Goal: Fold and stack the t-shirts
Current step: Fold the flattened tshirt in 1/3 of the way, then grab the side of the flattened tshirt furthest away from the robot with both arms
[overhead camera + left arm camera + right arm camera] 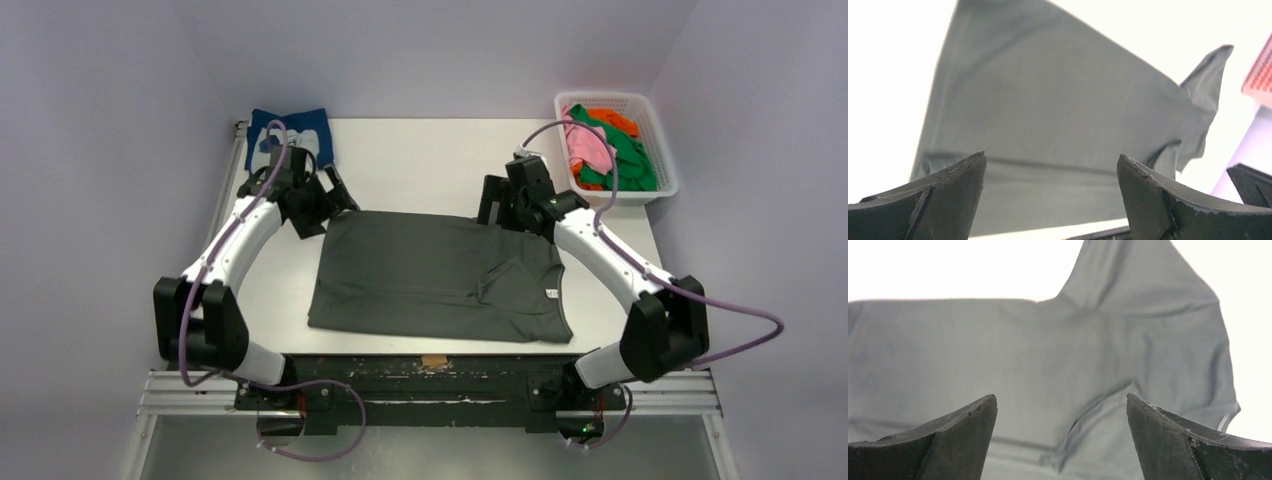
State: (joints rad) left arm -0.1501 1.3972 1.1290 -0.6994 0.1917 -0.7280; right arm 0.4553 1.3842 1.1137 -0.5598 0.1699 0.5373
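Note:
A plain dark grey t-shirt (pixel 430 275) lies folded flat in the middle of the table, its collar toward the right. My left gripper (pixel 335 200) hovers open at the shirt's far left corner, holding nothing. My right gripper (pixel 497 213) stands open at the far right corner, also holding nothing. In the left wrist view the grey t-shirt (pixel 1048 115) fills the space beyond the open left gripper (pixel 1052 162). The right wrist view shows the grey t-shirt (pixel 1038 350) with a sleeve fold, beyond the open right gripper (pixel 1061 400). A navy blue t-shirt (pixel 292 132) with white print lies at the far left.
A white mesh basket (pixel 650 190) at the far right corner holds pink (pixel 585 148), green (pixel 630 160) and orange (pixel 615 118) t-shirts. The basket's edge (pixel 1260 75) shows at the right of the left wrist view. The table's near edge carries the arm bases.

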